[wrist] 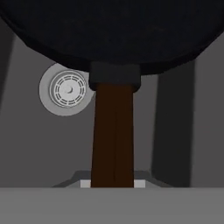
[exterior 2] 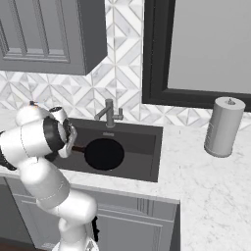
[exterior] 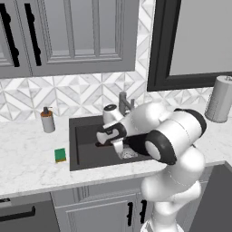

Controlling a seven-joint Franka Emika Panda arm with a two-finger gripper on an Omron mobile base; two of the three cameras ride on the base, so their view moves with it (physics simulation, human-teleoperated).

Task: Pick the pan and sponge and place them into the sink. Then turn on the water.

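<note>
White marble counter runs beneath grey cabinets and a patterned tile backsplash. Set into it is the dark grey sink, with a grey faucet at its back rim. Black pan is held over the basin, above the round drain. Gripper is clamped on the brown pan handle. Green sponge lies on the counter just left of the sink; 1 soap dispenser stands behind it.
</note>
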